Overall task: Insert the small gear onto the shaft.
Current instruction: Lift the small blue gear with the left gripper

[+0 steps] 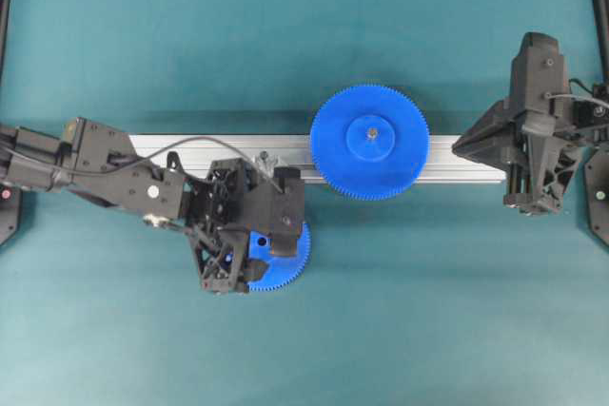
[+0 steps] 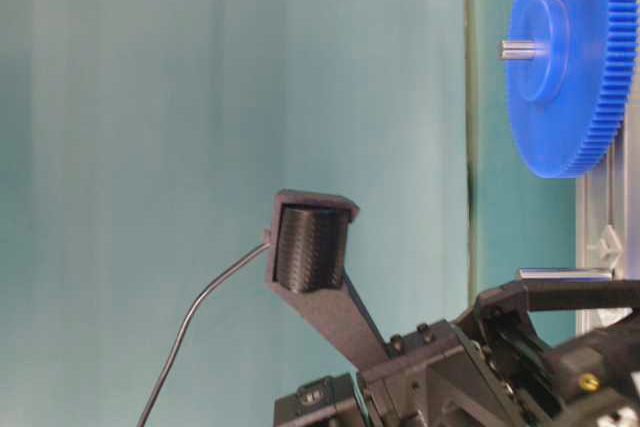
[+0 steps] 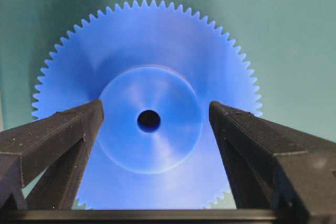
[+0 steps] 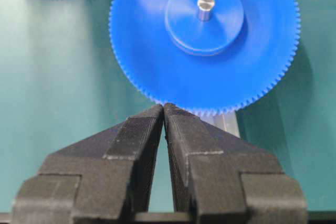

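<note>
The left gripper (image 3: 152, 129) hangs over the small blue plastic fine-toothed gear (image 3: 149, 114), fingers spread wide either side of its raised hub (touching nothing), on the teal table (image 1: 285, 26) beside the ribbed aluminium rail (image 1: 457, 159). The right gripper (image 4: 163, 109) has its fingertips pressed together near the larger blue gear (image 4: 205, 40).

both arms matte black, angular 3d-printed housings with open lattice brackets. left pincer (image 1: 255, 263) has long flat fingers (image 3: 58, 140), ribbed pad (image 2: 308, 245), thin grey cable (image 1: 195, 145), white dot. right pincer (image 4: 164, 109) fingers finely ribbed, small screws visible.
</note>
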{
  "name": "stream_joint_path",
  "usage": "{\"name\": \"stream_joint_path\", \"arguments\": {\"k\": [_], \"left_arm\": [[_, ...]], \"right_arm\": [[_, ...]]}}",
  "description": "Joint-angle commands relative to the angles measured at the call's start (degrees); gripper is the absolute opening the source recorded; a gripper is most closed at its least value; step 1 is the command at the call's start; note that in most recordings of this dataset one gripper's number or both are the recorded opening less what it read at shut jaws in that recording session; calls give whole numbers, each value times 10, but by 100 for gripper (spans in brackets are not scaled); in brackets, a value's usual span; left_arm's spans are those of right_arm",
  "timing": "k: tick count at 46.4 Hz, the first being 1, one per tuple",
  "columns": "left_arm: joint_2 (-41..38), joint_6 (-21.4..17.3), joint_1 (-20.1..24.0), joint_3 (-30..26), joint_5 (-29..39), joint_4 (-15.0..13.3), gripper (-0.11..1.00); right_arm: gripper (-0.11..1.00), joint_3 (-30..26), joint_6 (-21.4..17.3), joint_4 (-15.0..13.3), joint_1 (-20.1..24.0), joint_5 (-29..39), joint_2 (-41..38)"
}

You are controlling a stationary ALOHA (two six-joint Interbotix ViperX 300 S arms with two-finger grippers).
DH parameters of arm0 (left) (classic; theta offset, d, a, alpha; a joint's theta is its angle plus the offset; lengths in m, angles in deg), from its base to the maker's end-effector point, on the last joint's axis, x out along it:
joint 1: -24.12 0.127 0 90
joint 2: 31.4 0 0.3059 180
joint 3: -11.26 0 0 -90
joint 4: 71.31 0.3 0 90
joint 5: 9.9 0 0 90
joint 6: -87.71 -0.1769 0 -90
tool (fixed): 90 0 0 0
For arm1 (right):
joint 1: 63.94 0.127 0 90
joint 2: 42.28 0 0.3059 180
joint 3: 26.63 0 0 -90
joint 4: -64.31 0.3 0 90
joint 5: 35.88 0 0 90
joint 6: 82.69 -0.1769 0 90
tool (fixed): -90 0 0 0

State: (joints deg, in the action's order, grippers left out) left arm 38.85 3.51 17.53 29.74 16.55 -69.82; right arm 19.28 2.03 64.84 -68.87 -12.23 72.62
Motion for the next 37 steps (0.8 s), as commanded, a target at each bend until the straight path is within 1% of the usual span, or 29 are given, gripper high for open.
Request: {"name": "stream_joint_path", "arguments": {"k": [1,14,37], "left_arm": [[4,-2,11,-4,0,1,91],[6,-12,11,-6,29,1,91],[1,-12,11,-32,32,1,91]], "right_arm": [[22,-5,-5,1,-2,-4,2],[22,-5,-5,1,-2,-4,2],[22,-3,-6,1,-1,-11,3]]}}
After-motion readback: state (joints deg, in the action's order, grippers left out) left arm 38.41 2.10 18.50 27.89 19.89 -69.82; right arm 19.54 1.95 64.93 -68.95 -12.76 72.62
